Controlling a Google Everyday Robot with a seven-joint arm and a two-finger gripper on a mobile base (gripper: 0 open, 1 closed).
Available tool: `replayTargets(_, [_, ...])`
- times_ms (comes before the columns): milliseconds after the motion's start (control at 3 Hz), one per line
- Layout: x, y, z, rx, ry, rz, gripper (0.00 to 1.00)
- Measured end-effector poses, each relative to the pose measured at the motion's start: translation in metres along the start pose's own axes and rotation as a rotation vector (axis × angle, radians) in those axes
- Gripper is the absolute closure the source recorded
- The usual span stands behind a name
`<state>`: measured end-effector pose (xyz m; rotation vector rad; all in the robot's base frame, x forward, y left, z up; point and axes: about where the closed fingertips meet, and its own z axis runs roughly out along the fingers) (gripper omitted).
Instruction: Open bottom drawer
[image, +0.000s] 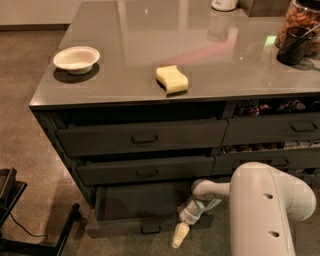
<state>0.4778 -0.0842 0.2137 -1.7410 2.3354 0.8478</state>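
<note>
The bottom drawer (135, 226) of the left stack is long and dark grey-brown, with a low thin front and a small loop handle (150, 229) at its middle. It stands pulled out from the cabinet, and its dark inside shows behind the front panel. My gripper (180, 236), cream-tipped on a white arm (260, 210), points down at the front panel's right part. It is just to the right of the handle and not on it.
Two taller drawers (142, 138) sit above it, and a second stack (280, 131) is to the right. On the counter are a white bowl (76, 59), a yellow sponge (172, 79) and dark jars (295, 40). A black frame (30, 235) stands on the floor at left.
</note>
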Motion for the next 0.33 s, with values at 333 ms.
replayTargets(333, [0.0000,0.0000,0.0000,0.000,0.000,0.000,0.00])
